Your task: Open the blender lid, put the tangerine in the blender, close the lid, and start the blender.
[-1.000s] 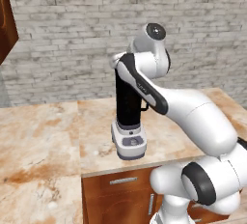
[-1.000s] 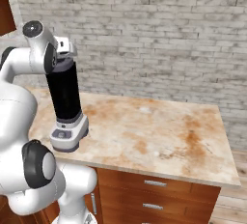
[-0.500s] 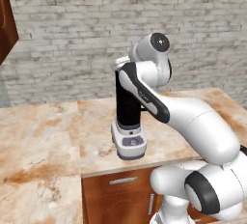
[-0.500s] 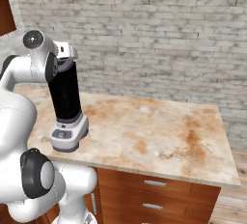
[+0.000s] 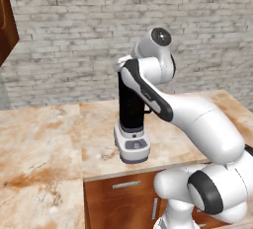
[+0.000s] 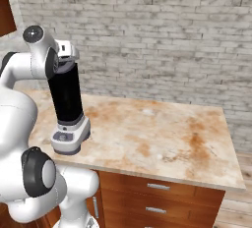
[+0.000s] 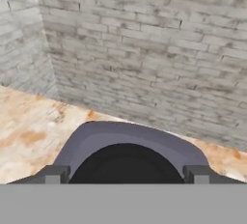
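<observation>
Setting: simulated kitchen with a mottled beige-and-rust stone tabletop (image 6: 162, 138) over brown wooden drawer fronts (image 6: 157, 202), backed by a grey brick wall (image 6: 162, 35).
Nearest, cabinets: the drawers with slim metal pulls sit under the tabletop's front edge, next to the robot's white body.
Blender base: the tall black tapered blender (image 5: 131, 119) (image 6: 66, 109) stands upright near the front edge of the tabletop, on its light grey base with a button panel facing the robot.
Blender jar: the black jar rises straight from the base; a black side handle shows on its right side in the left base view.
Blender lid: the small grey squarish blender lid (image 7: 130, 138) with a round dark knob in its centre sits on the jar's top; in the hand view it lies directly below the camera, its grey rim curving around the dark knob.
Hand: the white two-finger hand (image 7: 125, 172) (image 6: 66, 55) hangs at the top of the jar, over the lid.
Fingertips: two small dark fingertips (image 7: 54, 174) stand on either side of the knob, spread wide, with the knob between them; I cannot tell whether they touch it.
Arm: the white arm bends up from the base and reaches over to the jar's top from the robot's side.
Far: the brick wall runs behind the tabletop; a dark wooden upper cabinet (image 5: 7, 20) hangs at the upper left of the left base view.
</observation>
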